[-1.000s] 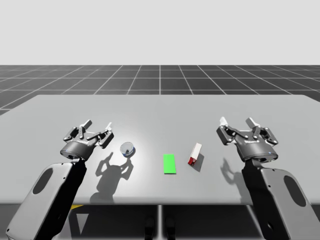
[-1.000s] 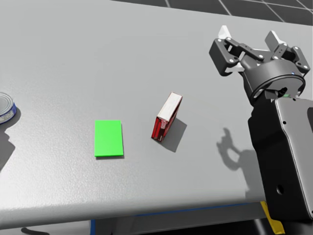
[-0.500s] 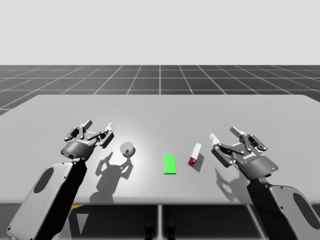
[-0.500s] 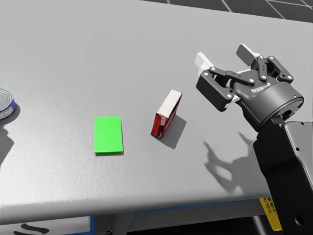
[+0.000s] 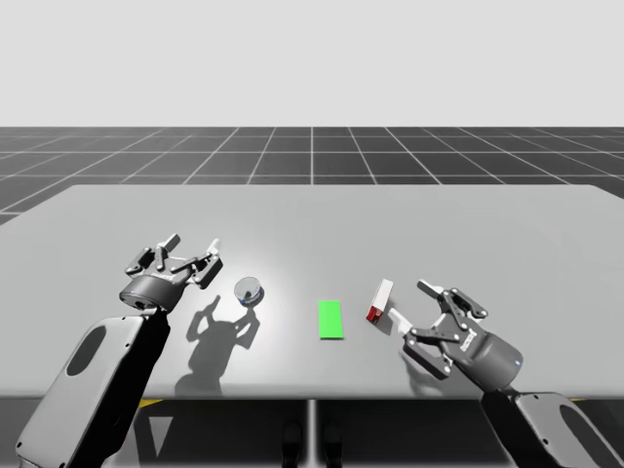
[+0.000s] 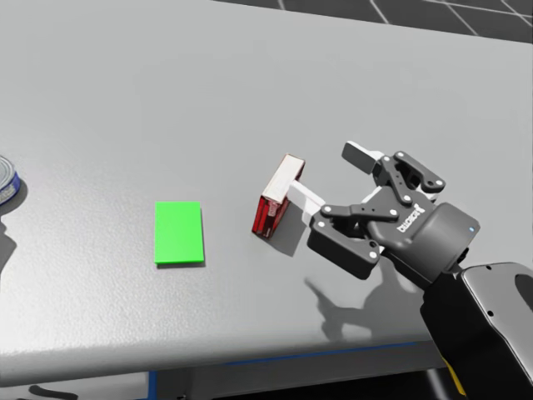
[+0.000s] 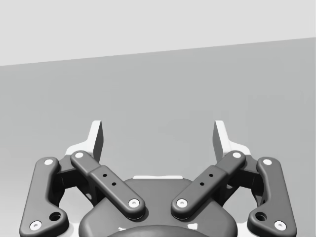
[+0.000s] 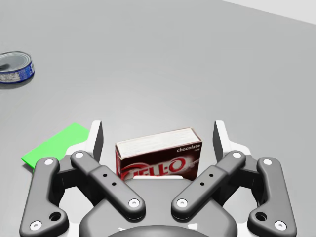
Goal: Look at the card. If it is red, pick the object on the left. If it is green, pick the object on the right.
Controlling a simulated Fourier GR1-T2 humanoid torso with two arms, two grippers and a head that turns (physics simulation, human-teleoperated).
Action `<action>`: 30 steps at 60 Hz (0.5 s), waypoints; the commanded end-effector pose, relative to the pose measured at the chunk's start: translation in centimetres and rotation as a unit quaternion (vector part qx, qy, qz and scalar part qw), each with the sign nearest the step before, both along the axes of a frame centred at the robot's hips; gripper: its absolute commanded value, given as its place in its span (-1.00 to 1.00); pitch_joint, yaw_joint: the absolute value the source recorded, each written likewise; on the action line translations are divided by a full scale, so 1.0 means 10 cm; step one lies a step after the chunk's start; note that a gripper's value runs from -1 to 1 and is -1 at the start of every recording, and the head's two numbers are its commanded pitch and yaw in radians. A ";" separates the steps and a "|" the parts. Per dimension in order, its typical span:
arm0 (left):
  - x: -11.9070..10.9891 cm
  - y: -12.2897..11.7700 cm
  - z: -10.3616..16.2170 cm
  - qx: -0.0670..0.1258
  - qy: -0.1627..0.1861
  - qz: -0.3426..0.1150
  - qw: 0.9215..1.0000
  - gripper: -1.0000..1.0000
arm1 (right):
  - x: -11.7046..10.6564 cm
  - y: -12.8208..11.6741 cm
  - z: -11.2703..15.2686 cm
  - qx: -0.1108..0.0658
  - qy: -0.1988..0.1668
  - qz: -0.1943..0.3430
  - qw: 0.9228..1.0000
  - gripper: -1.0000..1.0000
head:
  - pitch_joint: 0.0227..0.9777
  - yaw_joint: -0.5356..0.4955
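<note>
Lowered and swung inward since the earlier frame, right gripper point(image 8: 158, 129) stands spread wide, its fingers flanking the red box point(image 8: 158, 158) with gaps either side. Box, white-lettered, lies just right of green card point(image 6: 178, 232).

My left arm point(image 5: 97, 375) comes in at the lower left of the high view. It carries the left pincer point(image 5: 192, 244) raised at mid-left, jaws spread wide. My right arm point(image 5: 546, 429) enters at the lower right and leans toward the centre. The right pincer point(image 5: 411, 302) sits low and tilted forward, its white-tipped fingers point(image 6: 360, 153) parted wide, lower right of centre in the head view.
</note>
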State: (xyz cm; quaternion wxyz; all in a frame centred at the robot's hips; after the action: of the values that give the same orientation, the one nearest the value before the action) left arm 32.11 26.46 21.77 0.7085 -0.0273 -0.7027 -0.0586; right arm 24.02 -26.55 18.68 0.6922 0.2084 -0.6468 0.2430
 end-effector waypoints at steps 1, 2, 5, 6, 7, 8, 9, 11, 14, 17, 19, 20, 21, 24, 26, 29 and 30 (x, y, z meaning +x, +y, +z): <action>0.01 0.00 -0.01 0.001 0.000 0.000 1.000 -1.00 | -0.08 0.05 -0.18 -0.017 0.010 0.037 0.999 -1.00 | 0.80 -0.47; 0.01 0.00 -0.01 0.001 0.000 -0.001 1.000 -1.00 | -0.07 0.05 -0.19 -0.019 0.010 0.037 0.999 -1.00 | 0.80 -0.47; 0.01 -0.01 -0.01 0.001 0.000 -0.001 1.000 -1.00 | -0.06 0.04 -0.24 -0.024 0.012 0.036 0.999 -1.00 | 0.80 -0.47; 0.01 -0.01 -0.01 0.001 0.000 -0.001 1.000 -1.00 | -0.06 0.03 -0.25 -0.025 0.013 0.036 0.999 -1.00 | 0.80 -0.47; 0.01 -0.01 -0.01 0.001 0.000 -0.001 1.000 -1.00 | -0.06 0.03 -0.26 -0.025 0.015 0.036 0.999 -1.00 | 0.80 -0.47; 0.01 -0.01 -0.01 0.001 0.000 -0.001 1.000 -1.00 | -0.05 0.03 -0.28 -0.027 0.015 0.034 0.999 -1.00 | 0.80 -0.47; 0.01 -0.01 -0.01 0.002 0.000 -0.001 1.000 -1.00 | -0.04 0.03 -0.30 -0.029 0.015 0.034 0.999 -1.00 | 0.80 -0.47; 0.01 -0.01 -0.01 0.002 0.000 -0.001 1.000 -1.00 | -0.04 0.03 -0.32 -0.031 0.019 0.032 0.999 -1.00 | 0.80 -0.47; 0.01 -0.01 -0.01 0.002 0.000 -0.001 1.000 -1.00 | -0.02 0.03 -0.36 -0.036 0.019 0.033 0.999 -1.00 | 0.80 -0.47; 0.01 -0.01 -0.01 0.002 0.000 -0.001 1.000 -1.00 | 0.01 0.03 -0.40 -0.040 0.022 0.030 0.999 -1.00 | 0.80 -0.47; 0.01 -0.01 -0.01 0.002 0.000 -0.001 1.000 -1.00 | 0.02 0.03 -0.42 -0.043 0.023 0.027 0.998 -1.00 | 0.80 -0.47; 0.01 -0.01 -0.01 0.002 0.000 -0.001 1.000 -1.00 | 0.03 0.03 -0.43 -0.045 0.024 0.027 0.998 -1.00 | 0.80 -0.47; 0.01 -0.01 -0.01 0.002 0.000 -0.001 1.000 -1.00 | 0.04 0.03 -0.44 -0.045 0.024 0.027 0.998 -1.00 | 0.80 -0.47; 0.01 -0.01 -0.01 0.002 -0.001 -0.001 1.000 -1.00 | 0.07 0.04 -0.47 -0.048 0.030 0.027 0.998 -1.00 | 0.80 -0.47; 0.01 -0.01 -0.01 0.002 -0.001 -0.001 1.000 -1.00 | 0.08 0.05 -0.49 -0.051 0.029 0.027 0.998 -1.00 | 0.80 -0.47; 0.01 -0.01 -0.01 0.003 -0.001 -0.001 1.000 -1.00 | 0.11 0.06 -0.51 -0.053 0.033 0.028 0.998 -1.00 | 0.80 -0.47; 0.01 -0.01 -0.01 0.003 -0.001 -0.001 1.000 -1.00 | 0.12 0.06 -0.51 -0.054 0.034 0.028 0.998 -1.00 | 0.80 -0.47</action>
State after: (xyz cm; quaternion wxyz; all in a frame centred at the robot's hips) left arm 32.17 26.36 21.70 0.7082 -0.0265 -0.7029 -0.0609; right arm 24.55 -26.12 14.48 0.7119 0.2013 -0.6099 0.2841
